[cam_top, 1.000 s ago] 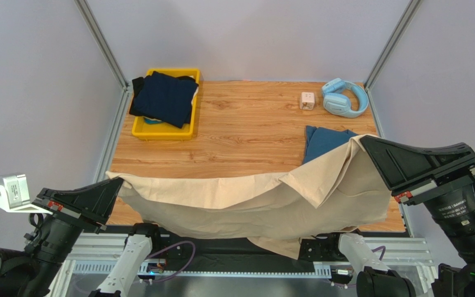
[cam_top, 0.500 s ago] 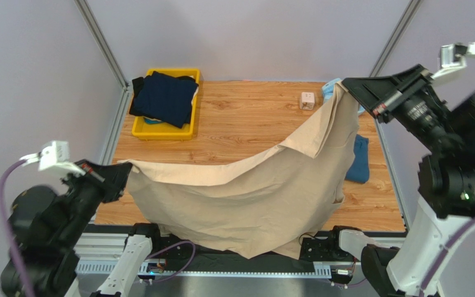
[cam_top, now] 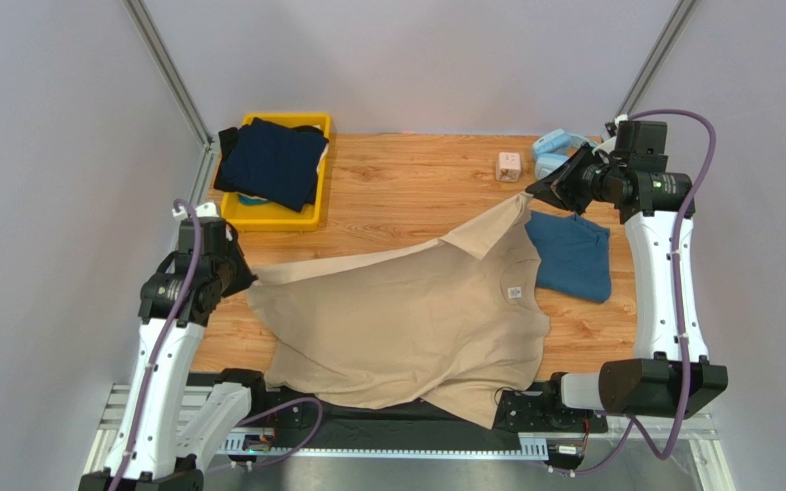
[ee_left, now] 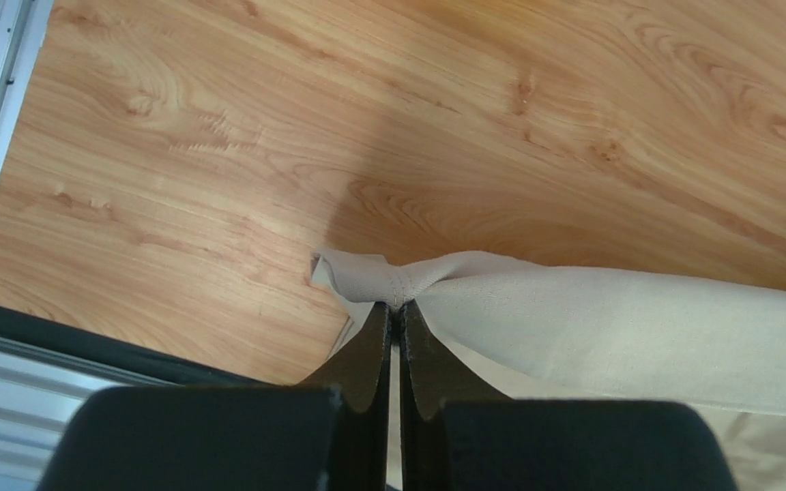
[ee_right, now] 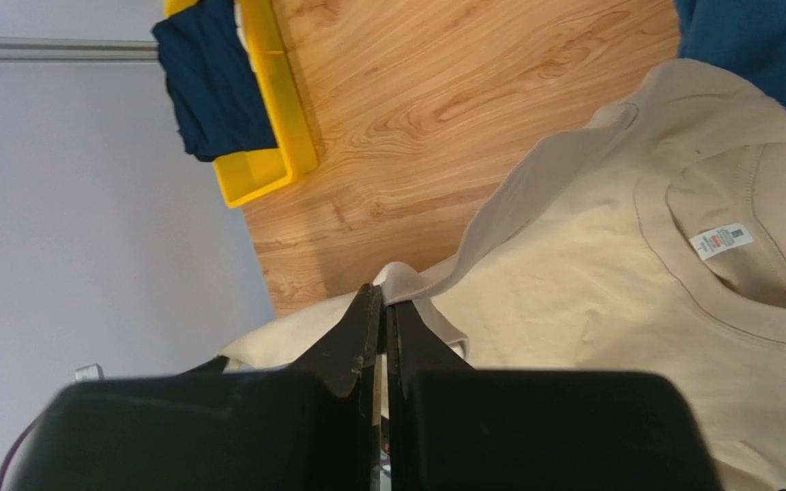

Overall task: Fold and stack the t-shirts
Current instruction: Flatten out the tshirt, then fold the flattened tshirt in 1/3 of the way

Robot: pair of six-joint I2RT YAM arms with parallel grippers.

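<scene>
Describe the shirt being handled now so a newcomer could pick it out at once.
On the wooden table, look at the near half. The beige t-shirt spreads there, pinched at opposite ends by the left gripper and right gripper. It is the biggest and palest, unlike the teal t-shirt beside it and the navy t-shirt in the yellow tray.

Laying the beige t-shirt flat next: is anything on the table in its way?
Yes. The teal-blue t-shirt lies on the right of the table, touching the collar side of the beige t-shirt and apparently partly under it.
</scene>
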